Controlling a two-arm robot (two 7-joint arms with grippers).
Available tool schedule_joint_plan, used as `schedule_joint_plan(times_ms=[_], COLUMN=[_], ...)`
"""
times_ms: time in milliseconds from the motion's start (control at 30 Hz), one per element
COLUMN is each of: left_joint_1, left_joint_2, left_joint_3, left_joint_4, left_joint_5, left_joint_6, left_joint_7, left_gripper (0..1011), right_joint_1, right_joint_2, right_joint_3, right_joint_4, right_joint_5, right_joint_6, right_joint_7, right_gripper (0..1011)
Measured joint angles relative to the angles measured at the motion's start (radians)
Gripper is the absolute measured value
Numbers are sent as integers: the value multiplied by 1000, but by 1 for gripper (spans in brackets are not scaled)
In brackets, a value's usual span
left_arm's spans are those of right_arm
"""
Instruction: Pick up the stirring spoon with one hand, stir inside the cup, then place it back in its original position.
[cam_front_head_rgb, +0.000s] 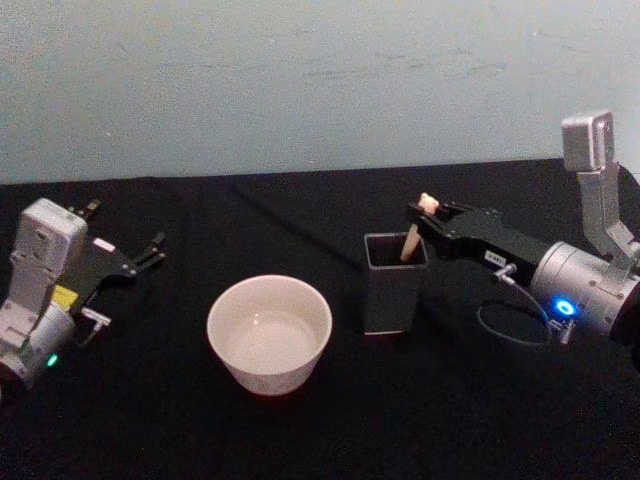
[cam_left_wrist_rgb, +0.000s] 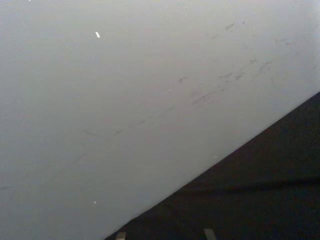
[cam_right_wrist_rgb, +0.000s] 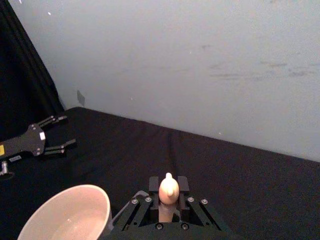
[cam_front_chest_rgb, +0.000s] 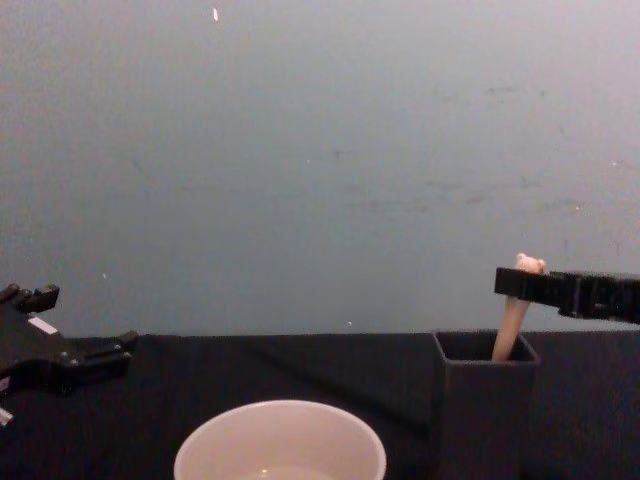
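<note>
The stirring spoon (cam_front_head_rgb: 411, 241) stands tilted in a dark grey square holder (cam_front_head_rgb: 392, 290), its bear head (cam_front_chest_rgb: 529, 264) sticking out above the rim. My right gripper (cam_front_head_rgb: 428, 213) reaches in from the right and is shut on the spoon just below the head. In the right wrist view the spoon's head (cam_right_wrist_rgb: 169, 188) sits tight between the two fingers (cam_right_wrist_rgb: 154, 183). The cream-white cup (cam_front_head_rgb: 269, 334) stands on the black table to the left of the holder, a little nearer to me. My left gripper (cam_front_head_rgb: 152, 251) rests open at the far left, away from both.
The black tablecloth (cam_front_head_rgb: 470, 420) runs back to a pale wall (cam_front_head_rgb: 320, 80). A gap of table separates the cup (cam_front_chest_rgb: 281, 441) from the holder (cam_front_chest_rgb: 484, 400). A cable (cam_front_head_rgb: 500, 325) loops below my right wrist.
</note>
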Motion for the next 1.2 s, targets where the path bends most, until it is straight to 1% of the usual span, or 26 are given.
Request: schedule_joint_plan(times_ms=[400,1200], left_joint_1=[0,0], left_joint_2=[0,0], left_joint_3=[0,0], left_joint_4=[0,0], left_joint_5=[0,0], left_joint_6=[0,0], left_joint_7=[0,0], left_gripper=[1001,1001], right_joint_1=[13,12], right_joint_2=[-10,-8], right_joint_3=[-6,-5], right_joint_4=[20,18], right_joint_5=[-11,-10], right_joint_6=[29,25], right_joint_7=[0,1], right_gripper=[214,214])
